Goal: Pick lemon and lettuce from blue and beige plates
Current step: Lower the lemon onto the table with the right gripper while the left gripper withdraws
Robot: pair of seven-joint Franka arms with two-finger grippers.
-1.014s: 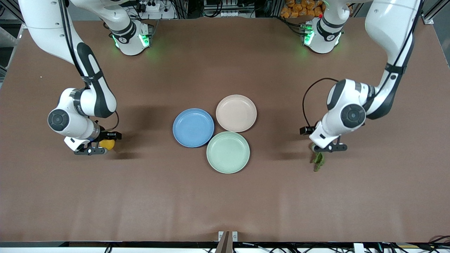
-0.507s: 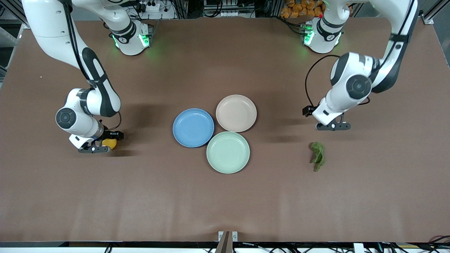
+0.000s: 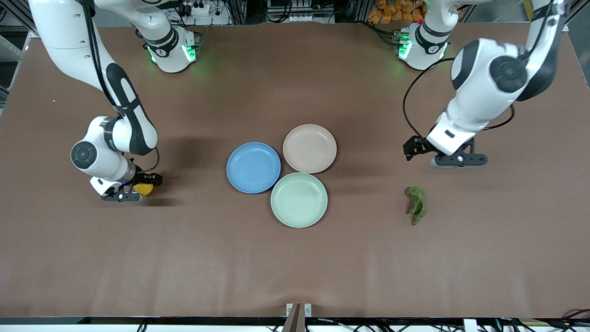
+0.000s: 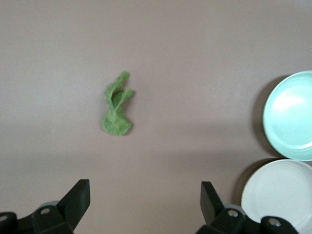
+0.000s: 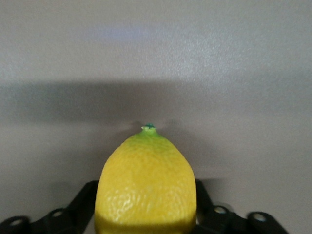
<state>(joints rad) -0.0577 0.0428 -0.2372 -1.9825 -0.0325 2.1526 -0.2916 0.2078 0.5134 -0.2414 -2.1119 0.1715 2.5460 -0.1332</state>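
The three plates sit clustered mid-table, all of them bare: the blue plate point(image 3: 253, 167), the beige plate point(image 3: 309, 148) touching it and farther from the front camera, and a mint-green plate point(image 3: 299, 199) nearest that camera. Everything else is placed from that cluster.

The lettuce point(image 3: 417, 204) lies flat on the table well away from the plates, toward the left arm's end. The left gripper point(image 3: 454, 160) hangs in the air above the table, over a spot between the lettuce and the left arm's base, with its fingers point(image 4: 78, 197) spread wide and nothing between them. Its wrist view looks down on the leaf point(image 4: 117, 105) lying clear of the gripper.

Toward the right arm's end, well apart from the plates, the right gripper point(image 3: 120, 197) is low at the table with the lemon point(image 3: 144, 189) in it. In the right wrist view the lemon point(image 5: 146, 183) fills the space between the fingers, which are opening around it.

As for handling, the lemon looks firm and fairly weighty, with a pebbled skin that should grip well when taken across its widest middle. The lettuce looks light, limp and crumpled (easily crushed or dragged); the bunched middle or the short stem seems the surest place to pinch it.
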